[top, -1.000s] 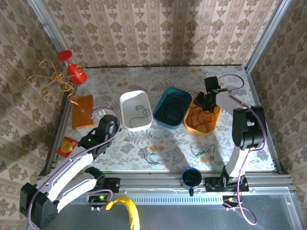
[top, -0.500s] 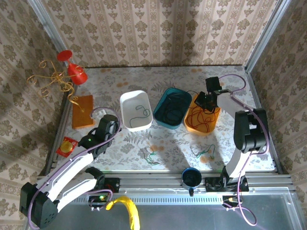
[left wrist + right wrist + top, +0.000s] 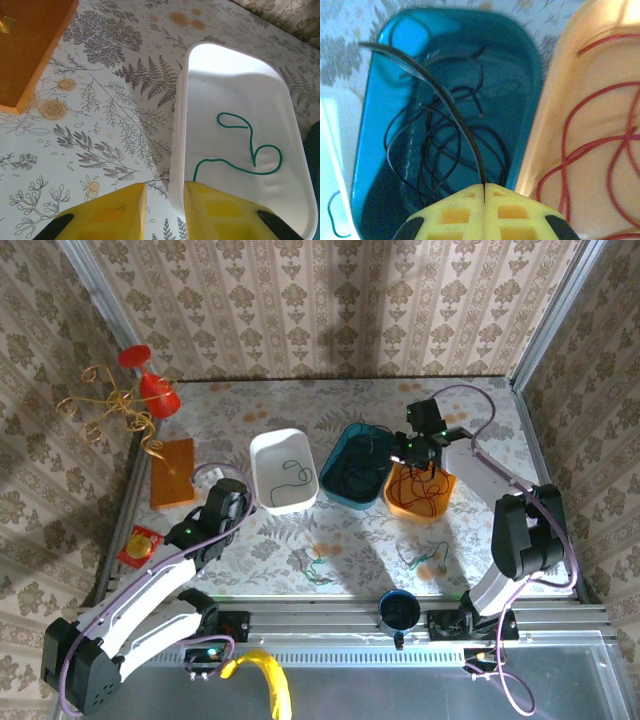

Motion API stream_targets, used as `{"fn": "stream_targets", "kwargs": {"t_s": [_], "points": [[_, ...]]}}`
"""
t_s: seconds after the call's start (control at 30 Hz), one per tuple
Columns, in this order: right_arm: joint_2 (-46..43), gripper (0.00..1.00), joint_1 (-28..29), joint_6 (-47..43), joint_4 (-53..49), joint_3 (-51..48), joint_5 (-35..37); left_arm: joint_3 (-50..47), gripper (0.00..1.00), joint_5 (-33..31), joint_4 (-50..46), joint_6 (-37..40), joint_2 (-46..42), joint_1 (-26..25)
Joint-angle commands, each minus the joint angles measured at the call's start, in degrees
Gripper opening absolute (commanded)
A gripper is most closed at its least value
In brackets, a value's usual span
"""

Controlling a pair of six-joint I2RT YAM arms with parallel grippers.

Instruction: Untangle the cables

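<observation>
At the table's nine o'clock edge, a flat orange-brown block (image 3: 30,45) is cut off by the left wrist view's frame. Right of it, the left gripper (image 3: 165,192) hangs at the seven o'clock corner of the white oblong plastic tray (image 3: 225,80). Its yellow fingers are spread a little, with the tray's rim showing in the gap; whether they touch the wall cannot be told. It looks parked there, well above the table. One thin green cable (image 3: 252,150) lies alone inside in a loose squiggle, seemingly sorted by colour.

At that tray's three o'clock sits the teal oblong plastic tray (image 3: 370,150), holding a heap of thin black cables (image 3: 440,140). Near its three o'clock rim, the right gripper (image 3: 484,186) has its fingers pressed together on one more black cable (image 3: 445,100). This arcs toward ten o'clock over the tray, probably held high to drop among its like, and its far end blurs out.

Just beside, the orange plastic tray (image 3: 590,65) carries red cables (image 3: 585,150), partly cut off.

From the top camera, a left-hand loose tangle (image 3: 318,565) and a right-hand loose tangle (image 3: 425,560) lie at the trays' six o'clock, too small to sort by colour.
</observation>
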Motion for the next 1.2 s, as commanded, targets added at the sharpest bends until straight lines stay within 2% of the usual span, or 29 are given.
{"fn": "stream_targets", "kwargs": {"t_s": [0.0,0.2,0.43,0.47,0.5,0.67,0.77,1.0,1.17], "points": [[3.68,0.0,2.39,-1.42,-3.53,2.38,0.64,-0.28,0.26,1.01,0.72,2.63,0.23,-0.69],[9.61,0.0,6.03,-2.11,-6.65,6.32,-0.6,0.16,0.26,1.25,0.7,3.78,0.77,-1.05],[11.73,0.0,8.17,-2.58,-8.41,8.46,-0.89,0.34,0.26,1.87,1.34,4.12,1.7,-1.27],[11.41,0.02,8.26,-2.49,-8.32,8.4,-0.61,0.49,0.27,2.15,1.54,4.47,1.96,-1.4],[10.89,0.1,8.27,-2.32,-8.09,8.28,-0.15,0.68,0.28,2.49,1.76,4.99,2.19,-1.44],[5.81,0.35,8.27,-2.14,-7.17,8.08,4.4,2.21,0.34,5.68,3.55,9.24,4.21,-2.82],[2.88,0.41,8.29,-2.22,-7.4,8.66,7.11,3.76,0.39,7.85,4.3,12.36,6.22,-4.38],[-2.48,0.44,8.2,-2.83,-8.65,9.47,10.95,6.79,0.51,16.71,5.99,20.74,11.67,-9.3],[-8.57,0.45,7.66,-2.43,-7.39,5.06,11.66,6.93,0.61,29.57,5.23,25.88,15.29,-13.71]]}}
